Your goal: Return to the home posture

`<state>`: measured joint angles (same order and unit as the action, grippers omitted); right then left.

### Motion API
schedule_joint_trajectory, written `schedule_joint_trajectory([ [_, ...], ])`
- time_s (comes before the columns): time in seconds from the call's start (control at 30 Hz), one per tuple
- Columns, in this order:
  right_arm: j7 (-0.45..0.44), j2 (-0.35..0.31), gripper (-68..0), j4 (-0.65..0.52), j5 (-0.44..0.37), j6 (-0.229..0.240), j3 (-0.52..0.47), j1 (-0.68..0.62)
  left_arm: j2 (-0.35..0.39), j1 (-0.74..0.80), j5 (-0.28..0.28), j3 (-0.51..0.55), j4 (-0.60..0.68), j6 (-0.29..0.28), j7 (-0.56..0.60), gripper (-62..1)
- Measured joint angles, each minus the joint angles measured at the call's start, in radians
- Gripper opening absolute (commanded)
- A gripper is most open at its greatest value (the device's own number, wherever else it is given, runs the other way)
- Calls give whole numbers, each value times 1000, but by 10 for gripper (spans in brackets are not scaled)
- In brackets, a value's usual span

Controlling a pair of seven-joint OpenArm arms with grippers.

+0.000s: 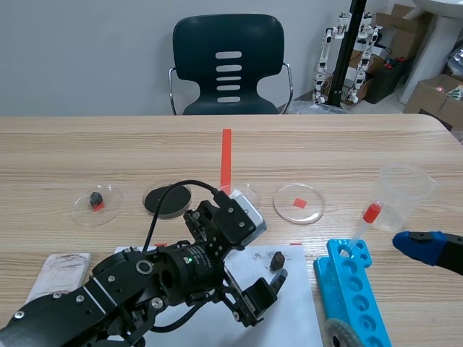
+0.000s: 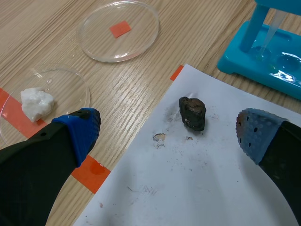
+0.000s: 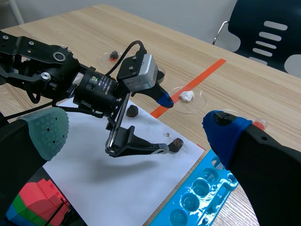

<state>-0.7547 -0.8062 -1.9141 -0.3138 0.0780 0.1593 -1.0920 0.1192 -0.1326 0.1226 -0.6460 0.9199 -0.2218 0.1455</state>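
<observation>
The left arm (image 1: 145, 278) reaches well onto the bench (image 1: 72, 144). Its jaws are released and spread over the white sheet (image 2: 211, 188). The dark rock (image 2: 193, 113) lies free at 12 o'clock just ahead of them, touching neither pad. Its retreat likely runs toward 6 o'clock, straight off the rock. The right arm (image 1: 450, 256) sits at 3 o'clock near the blue rack (image 1: 351, 282), jaws likewise released and empty. The scene view cuts most of it off, showing only its 2 fingertips.

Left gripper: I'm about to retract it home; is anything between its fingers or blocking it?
Nothing visible blocks it. The left gripper is open; a dark lump lies on the white paper ahead of its fingers, untouched.
</observation>
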Motion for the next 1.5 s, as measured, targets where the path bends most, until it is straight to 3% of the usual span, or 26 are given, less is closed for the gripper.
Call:
schedule_joint_trajectory([
  [0.87, 0, 0, -84, 0, 0, 0, 0, 0, 1, 0, 0, 0, 0, 0, 19, -4],
  [1.03, 0, 0, -84, 0, 0, 0, 0, 0, 40, 28, 0, 8, 56, -1, 50, -4],
  [1.2, 0, 0, -84, 0, 0, 0, 0, 0, 100, 109, -2, 109, 200, -15, 54, -4],
  [1.33, 0, 0, -84, 0, 0, 0, 0, 0, 152, 190, -63, 220, 317, -27, 67, -4],
  [1.4, 0, 0, -84, 0, 0, 0, 0, 0, 183, 240, -81, 280, 370, -72, 73, -4],
  [1.5, 0, 0, -84, 0, 0, 0, 0, 0, 224, 329, -98, 364, 450, -73, 83, -4],
])
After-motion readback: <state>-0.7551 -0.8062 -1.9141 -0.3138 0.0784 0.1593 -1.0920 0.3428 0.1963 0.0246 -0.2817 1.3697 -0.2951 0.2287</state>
